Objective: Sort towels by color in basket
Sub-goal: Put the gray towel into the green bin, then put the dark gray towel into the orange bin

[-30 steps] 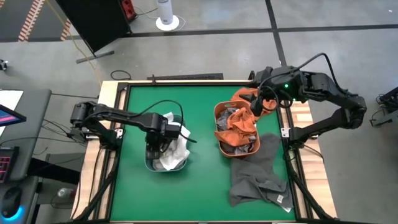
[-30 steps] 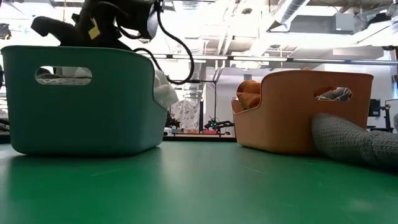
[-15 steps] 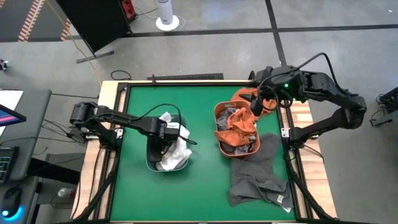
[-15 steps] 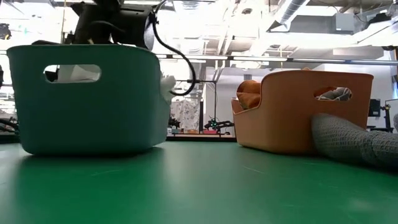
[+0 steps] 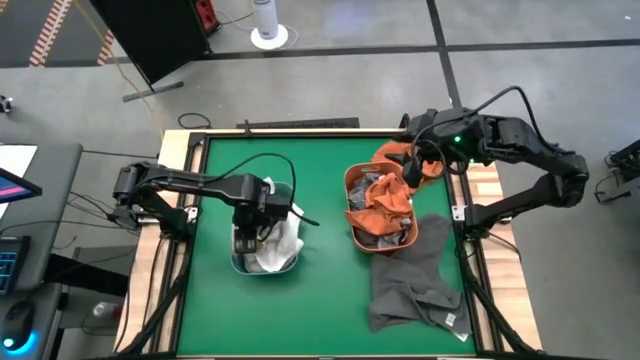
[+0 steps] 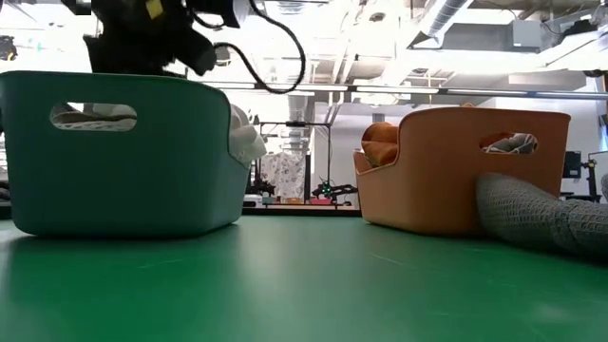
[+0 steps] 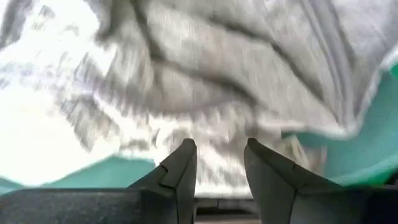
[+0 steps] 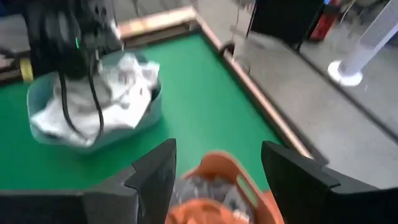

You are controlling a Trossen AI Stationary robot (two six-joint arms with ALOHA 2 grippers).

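Step in hand, as judged: light cloths are being placed in the teal plastic basket (image 5: 266, 240). The left gripper (image 5: 262, 215) hangs directly over that basket, fingers parted a narrow way with nothing between them; in the left wrist view the white and pale grey crumpled towels (image 7: 205, 93) fill the space just ahead of its fingertips. One white fold spills over the basket rim on the side facing the other basket (image 6: 245, 141).

The right gripper (image 5: 418, 168) hovers above the far rim of the orange plastic basket (image 5: 352, 215), fingers spread wide, empty. Below and just in front of it a rust-orange towel (image 5: 385, 195) lies heaped across the basket top, partly draped over the far edge, with grey patterned cloth (image 5: 378, 238) under it.

Next move, as judged: the right gripper must drop onto a grey piece, or the left must clear the teal basket and reach for one. The orange towel covers much of the grey, so a clean single-cloth pinch is doubtful.

Surroundings: a large dark grey knit towel (image 5: 415, 275) sprawls on the green table mat (image 5: 320, 290), touching the orange basket's near side, well apart from the left gripper. The left arm's cable (image 5: 290, 195) loops over the teal basket.
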